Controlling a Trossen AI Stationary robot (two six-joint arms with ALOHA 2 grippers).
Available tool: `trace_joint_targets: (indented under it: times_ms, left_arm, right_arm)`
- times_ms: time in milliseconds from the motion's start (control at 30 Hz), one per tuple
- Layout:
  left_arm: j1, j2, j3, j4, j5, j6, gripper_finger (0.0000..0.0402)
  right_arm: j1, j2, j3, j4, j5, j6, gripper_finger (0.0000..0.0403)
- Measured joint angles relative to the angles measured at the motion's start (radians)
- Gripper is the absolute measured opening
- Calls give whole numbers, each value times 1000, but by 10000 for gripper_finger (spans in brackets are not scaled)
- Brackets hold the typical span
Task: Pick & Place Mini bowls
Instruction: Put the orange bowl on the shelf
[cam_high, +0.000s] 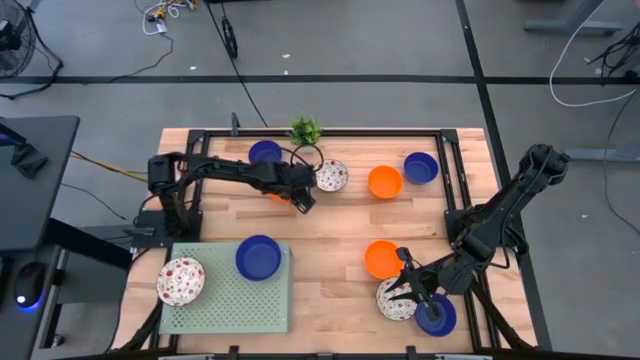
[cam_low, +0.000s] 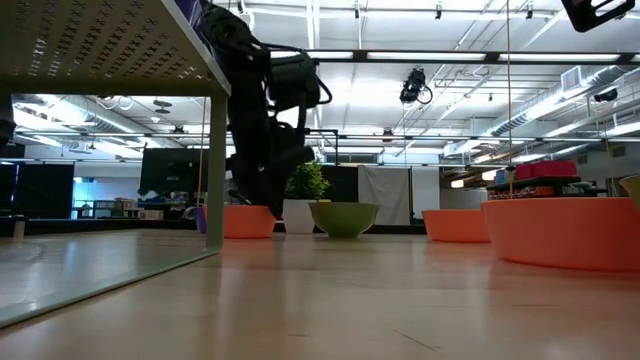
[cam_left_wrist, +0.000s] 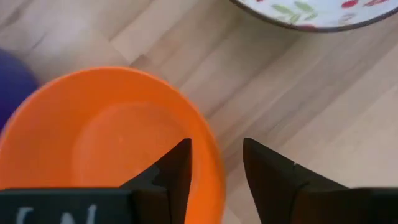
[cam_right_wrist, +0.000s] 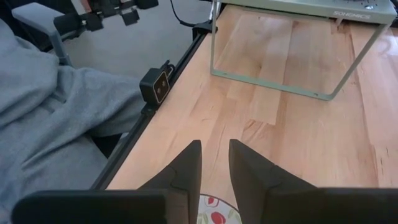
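Observation:
An orange mini bowl (cam_left_wrist: 112, 137) sits on the wood table at the far left, mostly hidden under my left arm in the high view. My left gripper (cam_left_wrist: 216, 144) is open and comes down on it from above. One finger (cam_left_wrist: 177, 171) stands inside the bowl and the other (cam_left_wrist: 267, 180) outside, with the rim (cam_left_wrist: 214, 163) between them and a gap showing on both sides. A speckled mini bowl (cam_high: 332, 176) and a blue one (cam_high: 265, 152) rest close by. My right gripper (cam_right_wrist: 214, 143) waits near the front right, open by a narrow gap, above a speckled bowl (cam_high: 393, 300).
The pale green tray (cam_high: 235, 305) at the front left carries a speckled bowl (cam_high: 181, 282) and a blue bowl (cam_high: 259, 257). Further bowls: orange (cam_high: 385, 181), blue (cam_high: 420, 167), orange (cam_high: 381, 259), blue (cam_high: 438, 318). A potted plant (cam_high: 306, 130) stands at the far edge. A person's grey sleeve (cam_right_wrist: 56, 118) is beside the table.

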Motion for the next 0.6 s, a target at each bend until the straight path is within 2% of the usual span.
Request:
trace_joint_targets:
  times_ms: [333, 600]
  left_arm:
    - [0, 23, 0, -4, 6, -1, 92]
    - [-1, 17, 0, -22, 40, 19, 93]
  right_arm:
    - [0, 0, 0, -4, 0, -1, 84]
    - [0, 0, 0, -9, 0, -1, 84]
